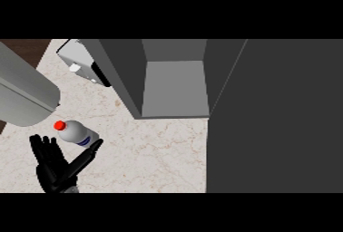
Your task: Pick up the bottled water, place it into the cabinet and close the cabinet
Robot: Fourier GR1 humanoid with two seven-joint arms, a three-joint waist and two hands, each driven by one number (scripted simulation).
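Looming at the upper left, a grey rounded object stands on the marble counter (147, 154), while low at the left the left hand (57, 165) stands wide open, fingers straight and thumb splayed, with the bottled water (77, 132) standing just above it, red cap pointing up, before the open cabinet (174, 86).

1. I see a white bottle (80, 133), red cap, blue label band.
2. At seven o'clock, my black hand (55, 164).
3. Beige marbled counter (154, 154).
4. At one o'clock, grey cabinet (175, 77).

Red-capped water bottle (79, 133) beside open cabinet (175, 86)
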